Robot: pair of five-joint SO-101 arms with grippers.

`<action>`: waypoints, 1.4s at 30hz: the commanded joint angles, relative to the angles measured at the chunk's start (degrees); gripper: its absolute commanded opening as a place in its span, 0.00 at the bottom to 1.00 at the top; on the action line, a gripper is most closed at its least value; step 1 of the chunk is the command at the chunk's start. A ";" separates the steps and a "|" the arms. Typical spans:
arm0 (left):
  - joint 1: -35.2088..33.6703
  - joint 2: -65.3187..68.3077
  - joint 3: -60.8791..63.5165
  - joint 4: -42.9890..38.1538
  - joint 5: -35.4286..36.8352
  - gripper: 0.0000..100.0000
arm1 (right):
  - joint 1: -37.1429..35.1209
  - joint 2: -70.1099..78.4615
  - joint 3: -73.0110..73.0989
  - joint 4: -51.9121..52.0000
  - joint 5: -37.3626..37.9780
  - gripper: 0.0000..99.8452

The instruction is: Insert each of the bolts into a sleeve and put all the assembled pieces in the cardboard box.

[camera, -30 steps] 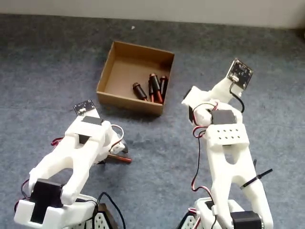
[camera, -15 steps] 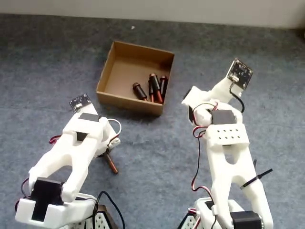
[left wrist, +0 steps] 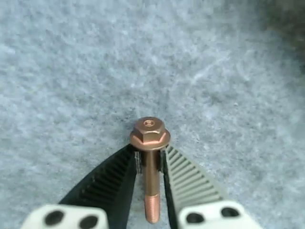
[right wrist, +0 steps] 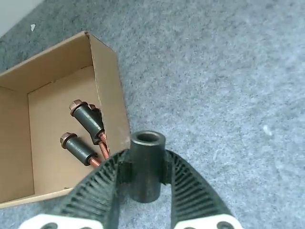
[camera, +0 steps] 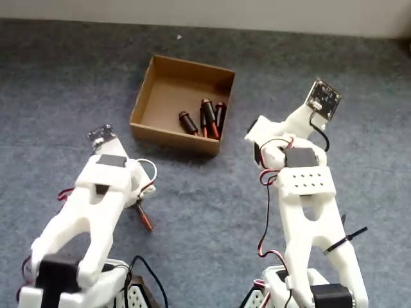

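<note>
**One part in each gripper, beside the cardboard box**

The left gripper (left wrist: 150, 153) is clamped on a copper-coloured bolt (left wrist: 150, 134). Its two ribbed fingers (left wrist: 116, 176) press on the shank just under the hexagonal head. The head stands out past the fingertips toward the grey surface (camera: 212, 212), and the threaded end points back to the wrist. The left wrist view gives this grip in detail. The high view gives the place: the bolt is a thin reddish piece under the left arm, apart from the front wall of the cardboard box (camera: 168, 136).

The right gripper (right wrist: 145, 167) is closed around a dark sleeve (right wrist: 147, 143), which stands upright between the fingers with its open bore turned to the camera. The right wrist view puts the sleeve just outside the near corner of the box. In the high view the arm's own body covers this grip.

Inside the box lie assembled pieces (camera: 204, 119), close together by the right-hand wall. I count four in the high view.
</note>
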 commanded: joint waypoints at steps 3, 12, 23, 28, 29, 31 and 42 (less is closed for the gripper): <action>-1.01 -21.93 5.76 0.09 -5.45 0.01 | 0.57 -2.77 -0.22 -1.10 0.00 0.01; -1.01 -43.38 17.36 -9.14 -9.67 0.01 | 0.48 -2.95 -0.22 -1.01 2.90 0.01; -1.01 -53.32 24.22 -10.02 -9.58 0.01 | 0.48 -7.60 2.51 -1.19 3.16 0.01; -1.01 -56.13 25.63 -10.02 -9.58 0.01 | -2.59 -18.07 7.96 -1.36 3.34 0.01; -1.01 -56.66 25.71 -10.02 -9.49 0.01 | -3.30 -19.12 8.75 -1.45 3.34 0.01; -1.01 -57.98 25.80 -10.02 -9.49 0.01 | -4.26 -20.35 10.15 -2.51 5.01 0.01; 3.56 -71.16 25.89 -9.85 -9.67 0.01 | -9.01 -31.52 17.54 -4.26 8.18 0.01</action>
